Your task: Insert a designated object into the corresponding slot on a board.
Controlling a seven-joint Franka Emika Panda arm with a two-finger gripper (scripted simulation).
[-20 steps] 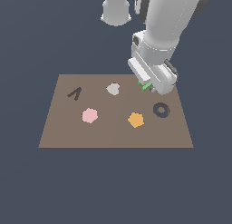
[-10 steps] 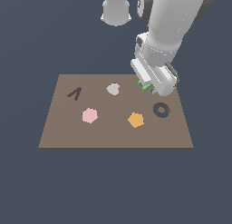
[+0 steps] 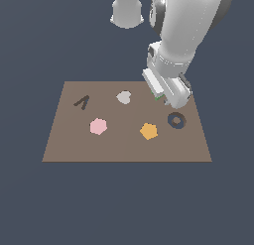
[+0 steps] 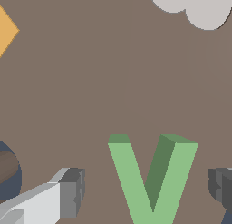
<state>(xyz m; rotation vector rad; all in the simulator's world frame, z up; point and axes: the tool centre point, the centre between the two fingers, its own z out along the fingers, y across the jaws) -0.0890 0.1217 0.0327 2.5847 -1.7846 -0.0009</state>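
Moved: tool (image 4: 144, 191) dropped slightly, nothing else shifted | tool: released, fingers flanking green V-piece (image 4: 152, 175), which lies on board (image 3: 69, 145) between them | advice: centre, descend, clench evenly before carrying toward distant V-slot (image 3: 82, 102).

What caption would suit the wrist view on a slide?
Open gripper straddling a green V-shaped piece on the brown board.

Plain brown board (image 3: 64, 145) bearing bright-green V piece (image 4: 152, 177), orange pentagon (image 3: 148, 131), pink hexagon (image 3: 98, 126), grey heart (image 3: 123, 96), dark ring (image 3: 176, 120).
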